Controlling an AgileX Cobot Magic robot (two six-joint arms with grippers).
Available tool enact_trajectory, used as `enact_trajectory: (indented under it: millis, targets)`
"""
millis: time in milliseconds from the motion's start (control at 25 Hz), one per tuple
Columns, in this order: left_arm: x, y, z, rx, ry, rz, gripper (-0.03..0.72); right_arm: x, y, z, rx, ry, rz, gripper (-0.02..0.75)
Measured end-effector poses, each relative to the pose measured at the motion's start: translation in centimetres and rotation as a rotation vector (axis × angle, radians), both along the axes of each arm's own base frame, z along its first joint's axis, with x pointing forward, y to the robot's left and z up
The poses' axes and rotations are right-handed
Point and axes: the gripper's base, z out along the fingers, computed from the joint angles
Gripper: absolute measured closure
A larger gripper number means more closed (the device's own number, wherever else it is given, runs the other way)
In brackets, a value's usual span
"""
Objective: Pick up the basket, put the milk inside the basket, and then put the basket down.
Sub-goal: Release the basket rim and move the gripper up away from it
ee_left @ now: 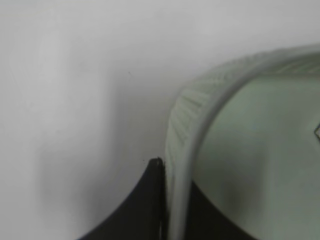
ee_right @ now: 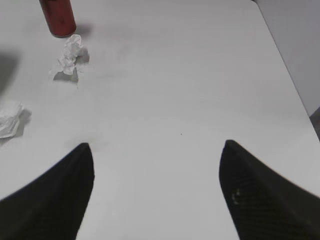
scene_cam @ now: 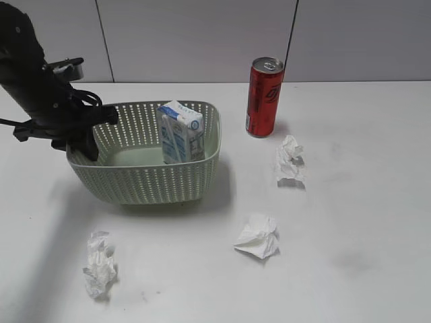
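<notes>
The pale sage-green basket (scene_cam: 151, 178) sits left of centre on the white table. The white-and-blue milk carton (scene_cam: 182, 132) stands upright inside it, at the right side. My left gripper (scene_cam: 87, 149) is shut on the basket's left rim; in the left wrist view its fingers (ee_left: 175, 180) pinch the rim (ee_left: 185, 125) from both sides. I cannot tell if the basket rests on the table. My right gripper (ee_right: 156, 150) is open and empty above bare table; it does not show in the exterior view.
A tall red can (scene_cam: 264, 97) stands behind and right of the basket, also in the right wrist view (ee_right: 58, 17). Crumpled paper balls lie at the right (scene_cam: 289, 160), front centre (scene_cam: 258, 237) and front left (scene_cam: 100, 264). The table's right edge (ee_right: 295, 85) is near.
</notes>
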Motion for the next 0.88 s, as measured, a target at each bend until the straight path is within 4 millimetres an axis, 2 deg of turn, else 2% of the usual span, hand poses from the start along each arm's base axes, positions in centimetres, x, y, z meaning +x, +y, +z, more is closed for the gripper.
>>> enact_trajectory:
  millis: [240,360,400,480,600,640,720,880]
  targets:
    - [0.5,-0.1,-1.9,0.006,0.017,0.011,0.701,0.0,0.0,0.0,0.0,0.0,0.0,0.148]
    - [0.6,-0.2,-2.0,-0.005,0.016,0.022,0.656,0.0,0.0,0.0,0.0,0.0,0.0,0.148]
    - [0.6,-0.2,-2.0,-0.012,0.016,0.027,0.606,0.0,0.0,0.0,0.0,0.0,0.0,0.148]
    - [0.6,-0.3,-1.9,-0.018,0.016,0.033,0.459,0.0,0.0,0.0,0.001,0.0,-0.001,0.148]
    - [0.5,-0.2,-1.5,-0.015,0.017,0.026,0.148,0.0,0.0,0.0,0.0,0.0,0.0,0.148]
    - [0.3,-0.2,-1.0,-0.019,0.012,0.022,0.099,0.0,0.0,0.0,0.0,0.0,0.0,0.148]
    - [-0.1,-0.2,0.5,-0.027,-0.003,0.009,0.076,0.0,0.0,0.0,0.0,0.0,0.0,0.148]
    - [-1.7,0.2,5.5,-0.033,-0.073,-0.029,0.076,0.0,0.0,0.0,0.0,0.0,0.0,0.148]
